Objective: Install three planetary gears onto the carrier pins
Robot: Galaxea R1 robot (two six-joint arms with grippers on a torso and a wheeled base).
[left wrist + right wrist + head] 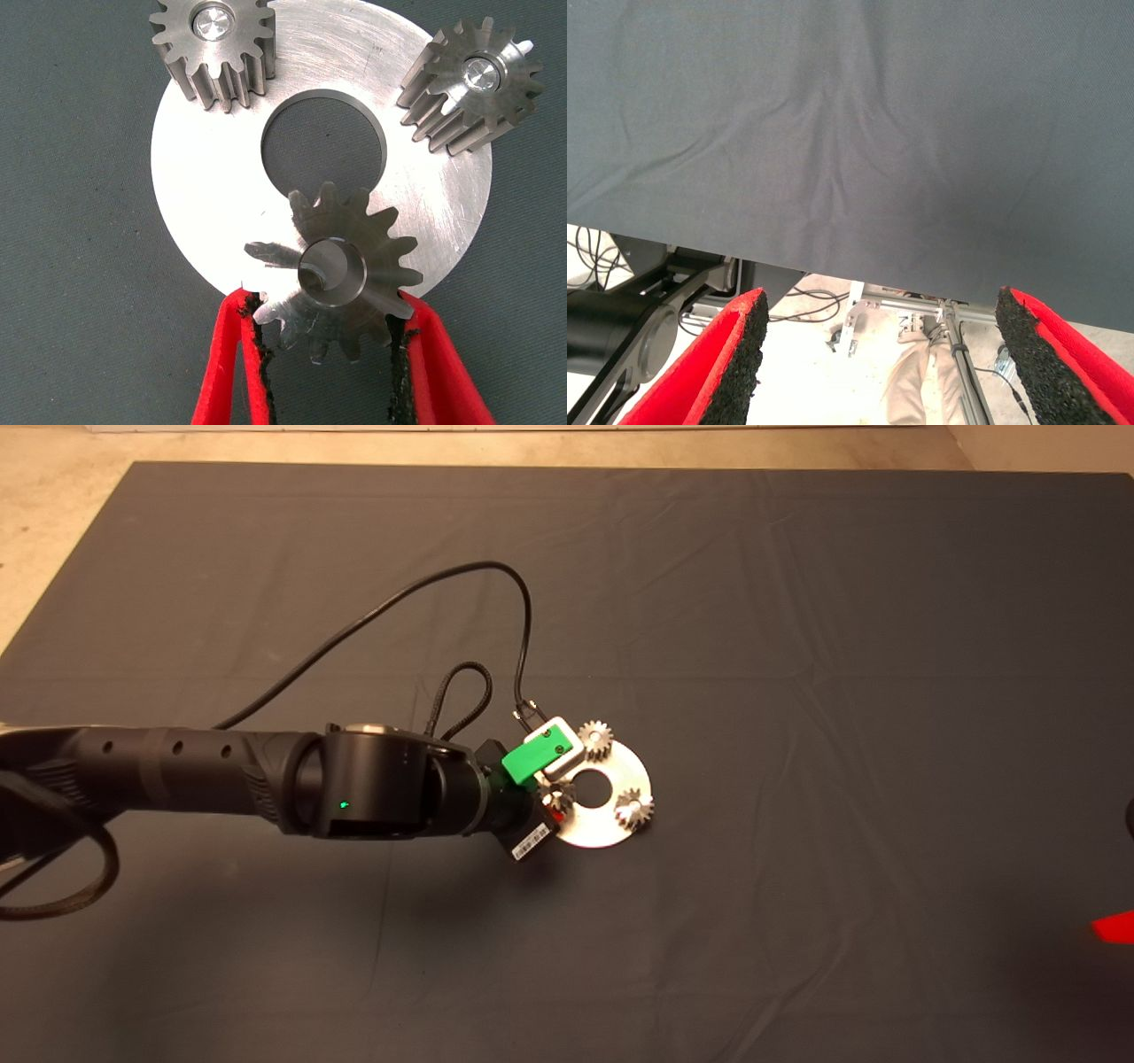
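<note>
The shiny silver disc [611,828] [204,177] with a large central hole lies mid-mat. Two planetary gears sit on carrier pins: one [596,740] [214,44] at the disc's far edge, one [634,808] [469,84] at its right edge; their pin tips show in the gear holes. My left gripper [556,802] [330,305] is over the disc's left edge, shut on the third gear [341,266], its red fingers [232,354] pressing on opposite teeth. Shiny metal shows inside this gear's hole; I cannot tell whether it is the third pin. My right gripper [1114,927] [881,305] is parked at the lower right edge, open and empty.
The left arm's black cable [523,629] loops above the mat behind the gripper. The dark mat [797,646] is wrinkled around the disc. The right wrist view looks past the mat's edge at a metal frame [904,305], cables and a person's leg [921,381].
</note>
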